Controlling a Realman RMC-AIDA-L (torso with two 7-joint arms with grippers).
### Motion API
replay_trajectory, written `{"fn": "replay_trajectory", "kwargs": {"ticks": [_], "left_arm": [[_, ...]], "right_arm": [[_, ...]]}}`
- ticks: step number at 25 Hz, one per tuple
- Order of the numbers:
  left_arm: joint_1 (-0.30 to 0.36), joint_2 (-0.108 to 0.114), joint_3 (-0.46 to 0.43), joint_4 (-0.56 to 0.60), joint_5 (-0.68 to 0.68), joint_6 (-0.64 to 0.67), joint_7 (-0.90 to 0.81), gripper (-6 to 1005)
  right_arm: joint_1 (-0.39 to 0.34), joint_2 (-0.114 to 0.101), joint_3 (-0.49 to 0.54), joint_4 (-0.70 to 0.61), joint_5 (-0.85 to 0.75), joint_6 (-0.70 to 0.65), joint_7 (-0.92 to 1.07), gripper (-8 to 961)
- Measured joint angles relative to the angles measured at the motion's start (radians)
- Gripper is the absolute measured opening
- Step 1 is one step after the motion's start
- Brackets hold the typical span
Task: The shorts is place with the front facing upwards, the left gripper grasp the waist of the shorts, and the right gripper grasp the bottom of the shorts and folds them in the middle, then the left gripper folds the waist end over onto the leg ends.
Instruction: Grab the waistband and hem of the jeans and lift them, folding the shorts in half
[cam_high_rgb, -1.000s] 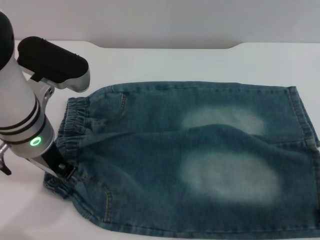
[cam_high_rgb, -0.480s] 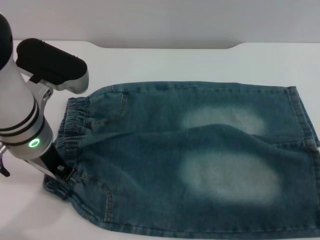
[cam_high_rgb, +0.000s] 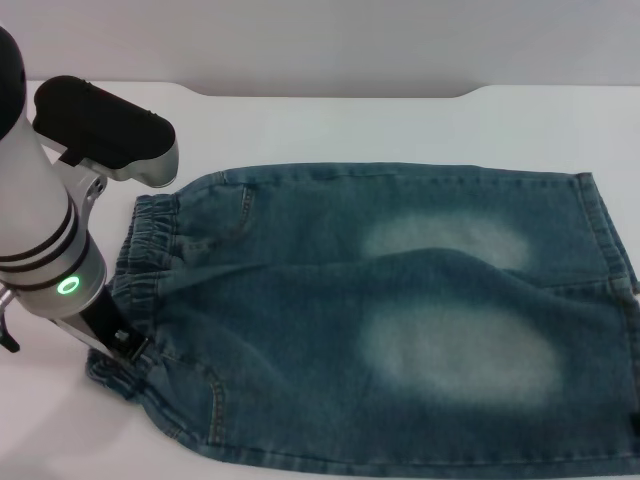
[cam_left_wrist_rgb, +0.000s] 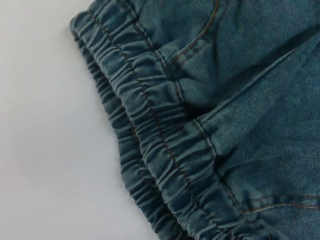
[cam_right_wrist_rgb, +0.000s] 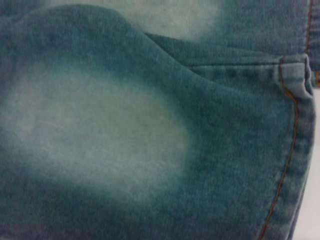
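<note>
Left claw (cam_high_rgb: 128, 350) at waistband (cam_left_wrist_rgb: 150, 135) of flat shorts (cam_high_rgb: 400, 320)

Left gripper (cam_high_rgb: 125, 345): fingertips hidden at the gathered waistband of the faded blue denim shorts (cam_high_rgb: 400, 310); near leg hem cropped.
</note>
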Motion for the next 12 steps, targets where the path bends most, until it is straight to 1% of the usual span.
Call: {"fn": "replay_trajectory", "kwargs": {"ticks": [3, 12], "left_arm": [[-0.001, -0.001, 0.000, 0.002, 0.000, 0.000, 0.002, 33], [-0.007, -0.002, 0.000, 0.009, 0.000, 0.003, 0.003, 33]], "right_arm": [[0.001, -0.001, 0.001, 0.003, 0.000, 0.002, 0.002, 229], [-0.013, 0.000, 0.004, -0.004, -0.006, 0.008, 0.013, 416]]}}
